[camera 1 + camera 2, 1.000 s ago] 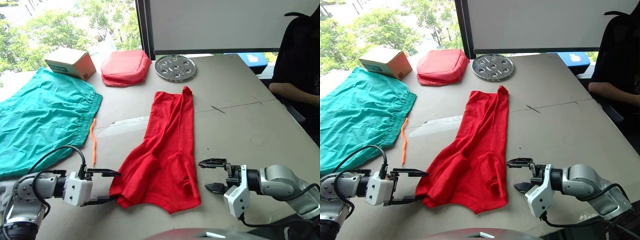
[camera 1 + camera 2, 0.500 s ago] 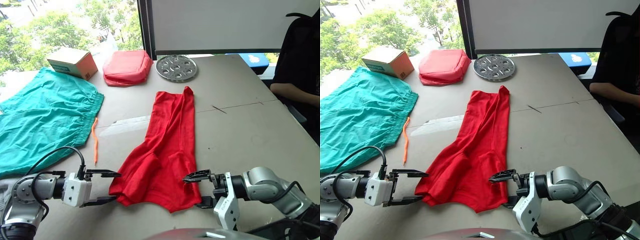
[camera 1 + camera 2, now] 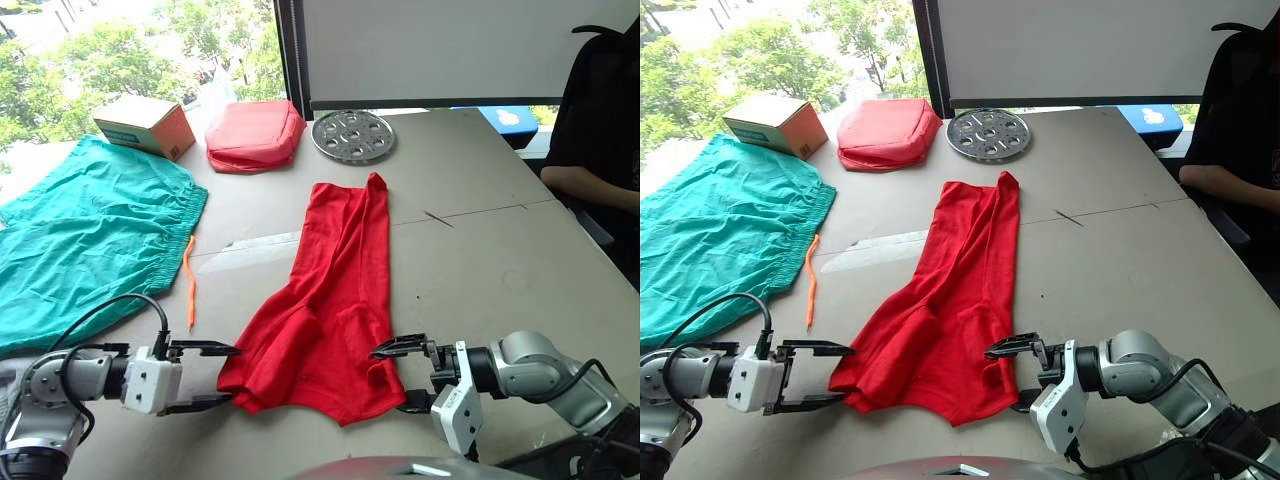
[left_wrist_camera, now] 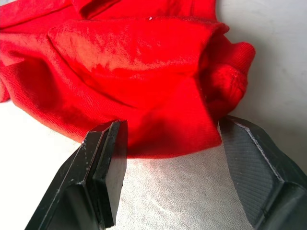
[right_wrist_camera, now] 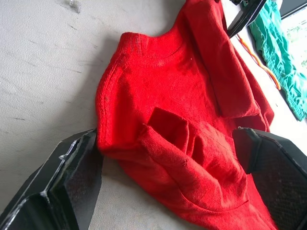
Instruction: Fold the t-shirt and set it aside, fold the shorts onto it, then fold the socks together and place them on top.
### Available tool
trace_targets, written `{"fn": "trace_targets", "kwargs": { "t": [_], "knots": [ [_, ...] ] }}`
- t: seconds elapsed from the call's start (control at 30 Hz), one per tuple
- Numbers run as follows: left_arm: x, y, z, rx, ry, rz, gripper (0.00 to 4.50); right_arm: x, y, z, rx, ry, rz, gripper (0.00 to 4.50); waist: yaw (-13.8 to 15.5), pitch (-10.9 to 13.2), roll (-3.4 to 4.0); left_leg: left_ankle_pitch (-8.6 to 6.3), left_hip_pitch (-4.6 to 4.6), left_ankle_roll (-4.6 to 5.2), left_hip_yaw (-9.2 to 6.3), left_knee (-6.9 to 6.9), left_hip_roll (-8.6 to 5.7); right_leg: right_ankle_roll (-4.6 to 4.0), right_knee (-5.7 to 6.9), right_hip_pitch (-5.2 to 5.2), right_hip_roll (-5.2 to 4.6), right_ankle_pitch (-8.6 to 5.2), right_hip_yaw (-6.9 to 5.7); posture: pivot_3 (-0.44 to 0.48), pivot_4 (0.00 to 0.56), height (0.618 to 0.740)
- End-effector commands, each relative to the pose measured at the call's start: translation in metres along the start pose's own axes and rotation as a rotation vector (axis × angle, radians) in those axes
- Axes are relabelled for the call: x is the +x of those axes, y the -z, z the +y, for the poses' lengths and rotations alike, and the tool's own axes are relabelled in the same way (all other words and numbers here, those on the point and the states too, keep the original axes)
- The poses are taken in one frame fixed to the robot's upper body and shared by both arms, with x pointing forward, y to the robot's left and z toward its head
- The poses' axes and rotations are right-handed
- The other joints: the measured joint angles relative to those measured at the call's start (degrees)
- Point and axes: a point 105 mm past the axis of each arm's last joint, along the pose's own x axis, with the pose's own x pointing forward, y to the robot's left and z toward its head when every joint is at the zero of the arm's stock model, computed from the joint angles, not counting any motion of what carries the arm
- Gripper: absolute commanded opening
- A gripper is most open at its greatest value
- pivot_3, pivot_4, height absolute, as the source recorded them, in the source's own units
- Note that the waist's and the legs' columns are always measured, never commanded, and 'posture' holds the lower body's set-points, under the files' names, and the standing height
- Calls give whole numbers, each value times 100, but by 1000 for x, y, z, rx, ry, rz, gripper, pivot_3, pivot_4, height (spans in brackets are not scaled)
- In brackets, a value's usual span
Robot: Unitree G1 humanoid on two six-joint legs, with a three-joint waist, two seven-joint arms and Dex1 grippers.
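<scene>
Both end effectors, left (image 3: 205, 376) and right (image 3: 402, 377), spread around the t-shirt (image 3: 332, 300) corners; thin cloth may slip, spoiling the fold.

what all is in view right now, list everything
t-shirt: 1, bright red, folded lengthwise at the table's middle, near end between both grippers
shorts: 1, teal-green, spread flat on the table's left
drawstring: 1, orange, trailing from the shorts' waistband toward the t-shirt
padded pouch: 1, pinkish-red, far side of the table
cardboard box: 1, tan and orange, far left beside the pouch
perforated disc: 1, silver, far side, right of the pouch
table: 1, grey-beige
person: 1, in black, seated at the right edge
left gripper: black fingers, open at the t-shirt's near left corner
right gripper: black fingers, open at the t-shirt's near right corner
</scene>
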Motion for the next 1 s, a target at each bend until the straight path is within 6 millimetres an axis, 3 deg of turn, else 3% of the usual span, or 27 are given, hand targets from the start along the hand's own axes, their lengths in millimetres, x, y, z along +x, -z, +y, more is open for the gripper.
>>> {"fn": "trace_targets", "kwargs": {
  "t": [0.03, 0.1, 0.17, 0.2, 0.37, 0.4, 0.57, 0.8, 0.87, 1.0],
  "knots": [
    [0, 0, -3, -9, 22, -2, 3265, -4, 10, 6, 25, -29, 56, 4500, 4, 0, 0, 0, 0, 0, 1, 0, 1, 1, 0, 0, 0, -1, 1, 0, 150, 740],
    [8, -4, 0, -1, 26, -30, 3345, 0, 11, 5, 33, -25, 51, 4001, 6, 0, -1, 0, 0, 0, 1, 2, 2, 7, 0, 1, -2, -4, 1, 0, 150, 740],
    [12, -6, 1, -12, 37, -46, 2788, 1, 12, 6, 53, -30, 45, 3333, 1, -1, -1, 0, 0, 0, 1, 3, 2, 7, 0, 1, -3, -4, 2, 0, 150, 740],
    [12, -6, 0, -17, 48, -47, 2463, 2, 12, 6, 56, -31, 43, 2837, 0, -1, -2, 0, 1, 0, 2, 3, 1, 6, 0, 2, -3, -3, 2, 0, 150, 740],
    [11, -6, -1, -17, 62, -46, 6, 0, 7, 8, 132, -44, 19, 298, -1, 0, -1, 0, 1, 0, 4, 4, 0, 3, 9, 0, 2, -2, 1, 0, 150, 740],
    [9, -6, -3, -29, 72, -45, 0, -2, 5, 9, 167, -48, 13, 76, 3, 0, -1, 0, 0, 0, 4, 3, 0, 0, 8, 0, 2, 0, 1, 0, 150, 740],
    [1, -12, -14, -135, 98, -52, 0, -15, -3, 10, 347, -22, 17, 76, 3, 0, -1, -4, -4, 4, 5, 1, 7, -11, 2, -1, -3, 6, 2, 0, 150, 740],
    [-8, -53, -30, -366, 138, -112, 0, -42, -28, 19, 627, -23, 40, 76, 28, 2, 0, -7, -4, 0, 8, 1, 9, 13, -3, -7, -17, -8, 2, 0, 150, 740],
    [-10, -64, -32, -443, 155, -126, 0, -47, -35, 15, 699, -15, 30, 76, 34, 3, -1, -8, -3, -1, 3, 2, 8, 13, -2, -5, -19, -9, -2, 0, 150, 740],
    [-11, -86, -15, -616, 198, -184, 0, -55, -41, -10, 850, 30, -23, 76, 38, 5, 0, -8, -2, -5, 4, 6, 10, 15, -2, -7, -24, -9, -7, 0, 150, 740]
  ]
}}
